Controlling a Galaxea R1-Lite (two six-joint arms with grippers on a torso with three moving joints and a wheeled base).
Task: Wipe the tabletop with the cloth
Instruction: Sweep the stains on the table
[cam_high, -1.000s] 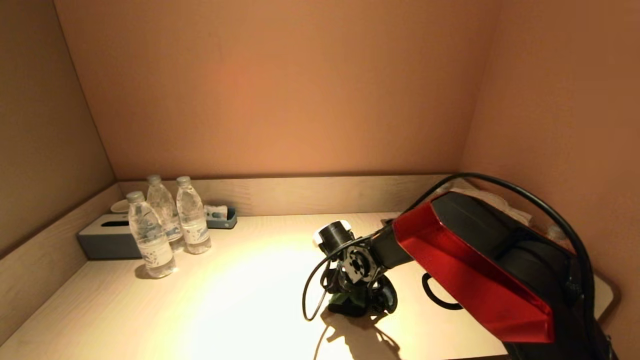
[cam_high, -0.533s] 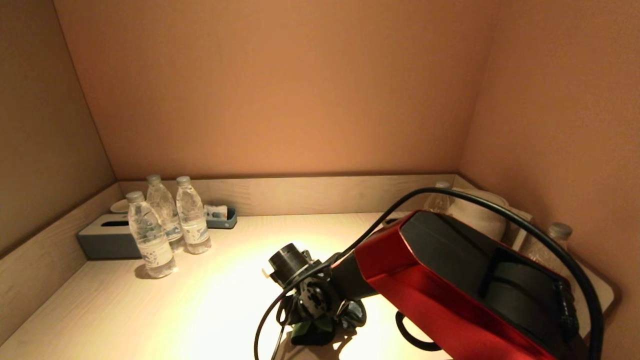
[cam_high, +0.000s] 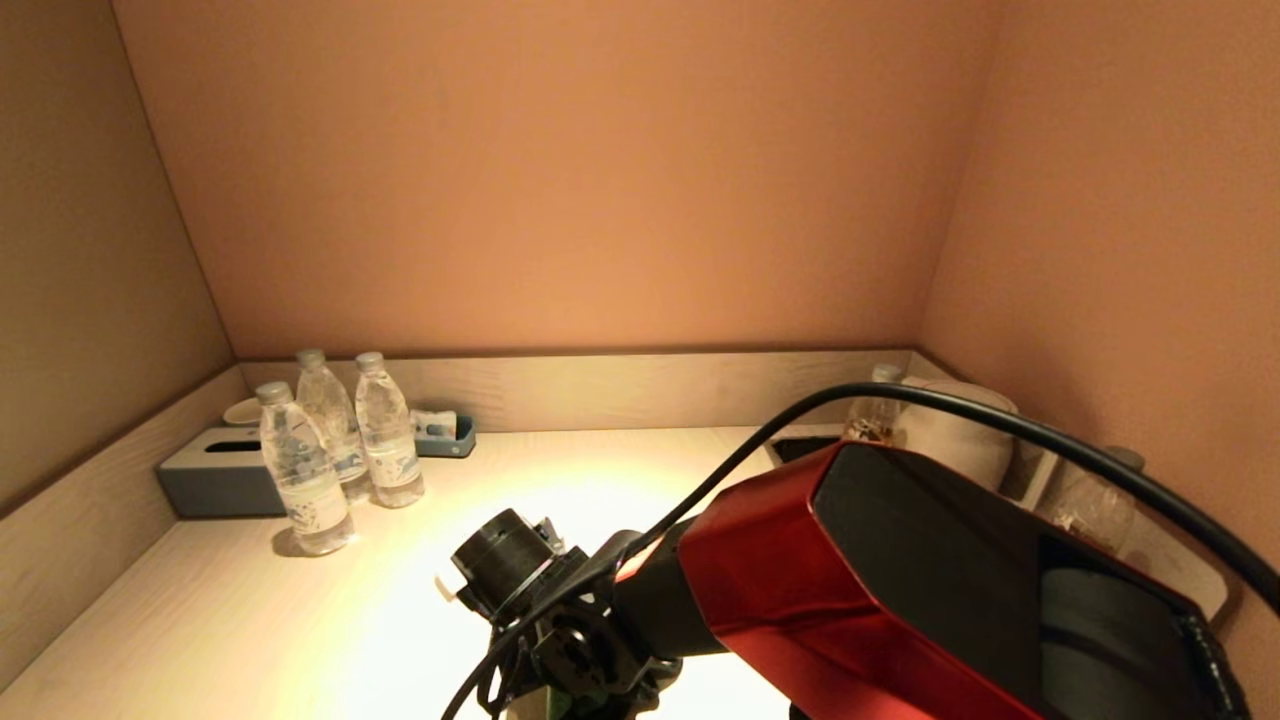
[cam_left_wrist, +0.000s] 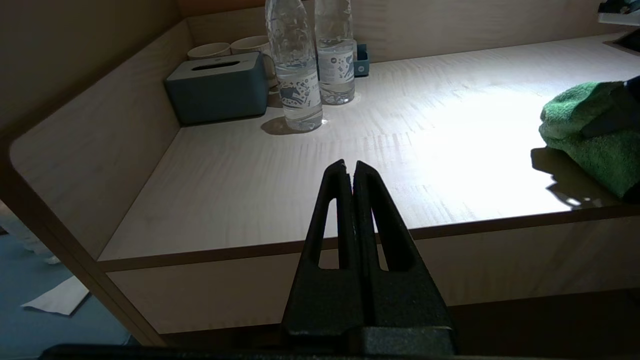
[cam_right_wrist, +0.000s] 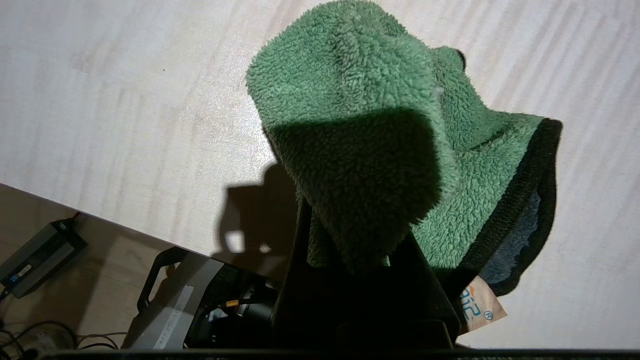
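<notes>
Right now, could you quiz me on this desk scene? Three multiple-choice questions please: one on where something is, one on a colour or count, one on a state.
1. Where is the cloth?
A. at the tabletop's near edge
B. on the tissue box
C. by the back wall

2. How many bottles stand beside the tissue box?
A. one
B. three
C. five

3. What is the left gripper doing?
A. holding a bottle
B. shut, holding nothing
C. wide open

Answers:
1 A: the right gripper holds the cloth on the tabletop at its near edge.
2 B: three bottles by the tissue box.
3 B: the left gripper hangs before the desk, fingers together.
</notes>
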